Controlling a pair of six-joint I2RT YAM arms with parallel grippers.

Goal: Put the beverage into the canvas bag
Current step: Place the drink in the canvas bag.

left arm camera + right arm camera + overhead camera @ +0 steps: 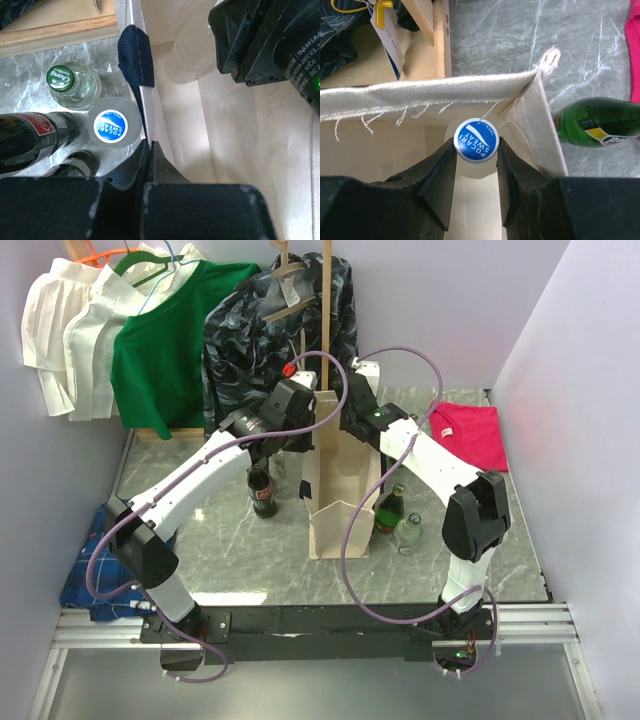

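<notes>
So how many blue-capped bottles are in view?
2. One bottle is inside the bag, gripped by the right tool; the other bottle stands outside the bag's wall beside a green-capped bottle. The arms may hide more.

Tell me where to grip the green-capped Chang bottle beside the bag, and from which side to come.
Grip the Chang bottle by its neck, just under the green cap, coming straight down from above. It stands upright, cap up, and the Pocari Sweat bottle and cola bottle crowd its body with the wall of the canvas bag close by, so a side approach looks cramped.
</notes>
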